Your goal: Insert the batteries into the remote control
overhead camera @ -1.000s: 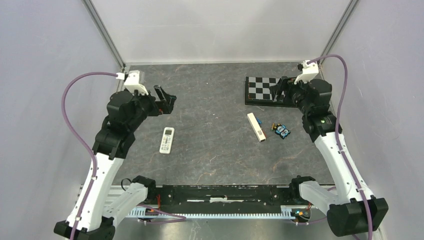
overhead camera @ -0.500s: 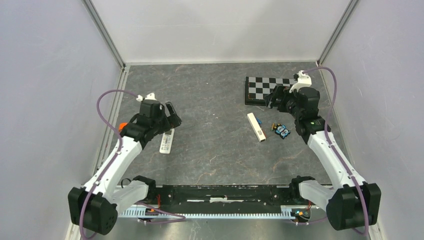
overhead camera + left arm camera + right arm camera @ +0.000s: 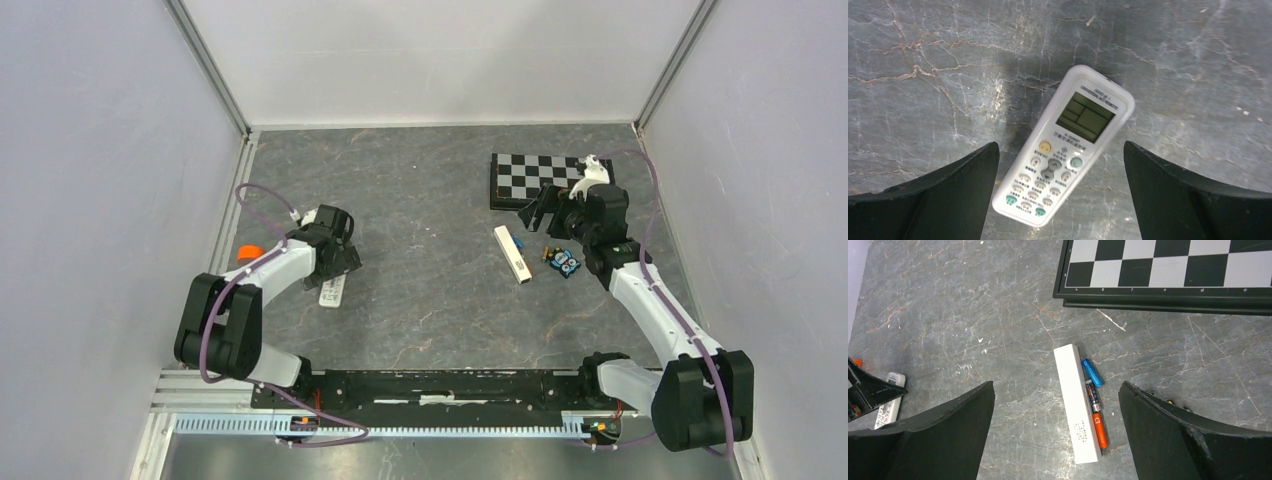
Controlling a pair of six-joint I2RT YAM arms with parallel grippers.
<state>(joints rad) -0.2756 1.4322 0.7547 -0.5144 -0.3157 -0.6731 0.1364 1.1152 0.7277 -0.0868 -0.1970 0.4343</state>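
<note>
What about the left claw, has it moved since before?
Yes. The left gripper came toward the near side and now hangs open right over the remote control, which stayed put.

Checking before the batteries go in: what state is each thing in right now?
remote control: lying face up, untouched, back hidden
white bar: lying flat
batteries: loose, in line against white bar
chessboard: lying flat
left gripper: open, above remote control
right gripper: open, above batteries

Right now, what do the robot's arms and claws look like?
The left arm and right arm are white tubes with chunky black joints. A purple cable loops along each. The left gripper and right gripper have two wedge-shaped black fingers each.
</note>
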